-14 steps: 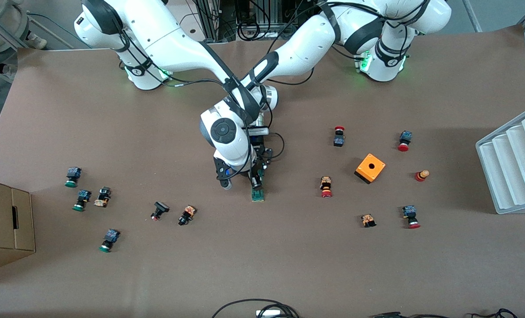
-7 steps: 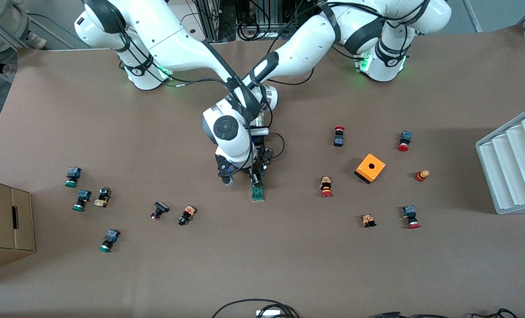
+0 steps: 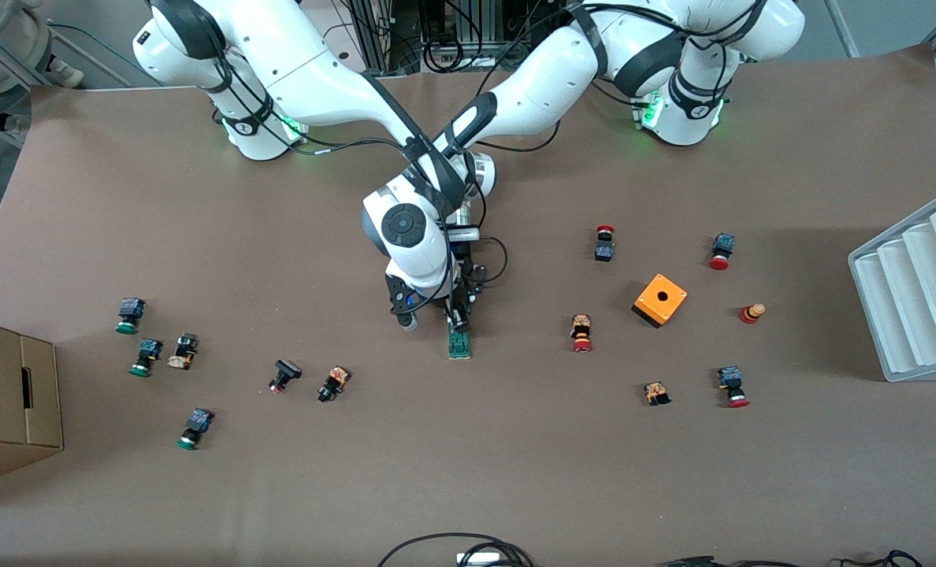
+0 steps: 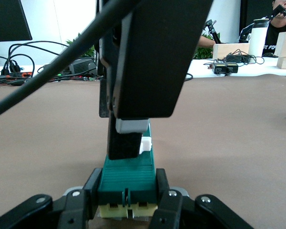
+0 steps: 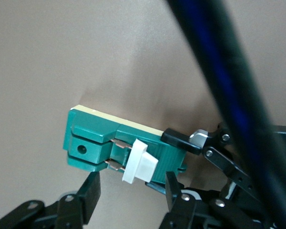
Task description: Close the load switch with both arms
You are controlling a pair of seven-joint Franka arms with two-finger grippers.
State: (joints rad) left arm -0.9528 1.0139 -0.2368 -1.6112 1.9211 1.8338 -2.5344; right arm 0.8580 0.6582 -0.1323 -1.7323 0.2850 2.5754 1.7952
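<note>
We are looking at the narrow green rectangular load switch (image 3: pixel 459 345) lying flat on the brown paper-covered table (image 3: pixel 515 472), about midway between the two arms' ends. Its long axis is running toward the front camera, and its end farther from that camera is sitting under the two black grippers.

The left arm's black two-finger gripper (image 4: pixel 127 200) is gripping that end of the switch. In the left wrist view, we are seeing its fingers (image 4: pixel 93 191) pressing against both long sides of the green body, so the jaws are closed tightly on the bar. The right wrist view is showing the same hold from above, with one black fingertip (image 5: pixel 181 141) lying against the switch's side.

The right arm's black two-finger gripper (image 5: pixel 131 195) is hanging directly over the switch with its jaws standing partly apart. Its two fingers are straddling the white sliding block (image 5: pixel 139 163) that is sticking out of the green body's middle. We are not able to tell whether either finger is touching the block. In the left wrist view one right finger (image 4: pixel 133 95) is reaching down to the switch's top, just beside that block (image 4: pixel 145 144).

An orange square box with a round hole (image 3: pixel 660 299) is sitting well apart, toward the left arm's end of the table.
</note>
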